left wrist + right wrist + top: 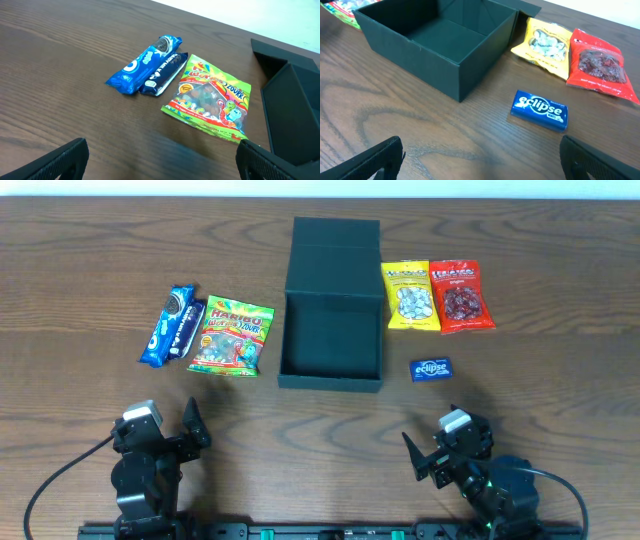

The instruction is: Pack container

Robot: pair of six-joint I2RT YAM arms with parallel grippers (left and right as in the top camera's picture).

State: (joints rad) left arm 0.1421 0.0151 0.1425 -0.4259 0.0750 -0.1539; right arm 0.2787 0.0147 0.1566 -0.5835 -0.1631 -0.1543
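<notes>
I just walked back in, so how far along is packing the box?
Barely started. Done: the box stands open, lid back, inside empty. In hand: nothing; the left claw and right claw are both open, well short of the box. Left: all six snacks lie outside, Oreo pack, dark bar and Haribo bag to its left, yellow bag, red bag and Eclipse pack to its right.

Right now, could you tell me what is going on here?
Nothing is being handled yet. The left hand and right hand are open and touch nothing. The container sits open and empty, with blue packets and a Haribo bag to its left, and a yellow bag, red bag and Eclipse box to its right.
</notes>
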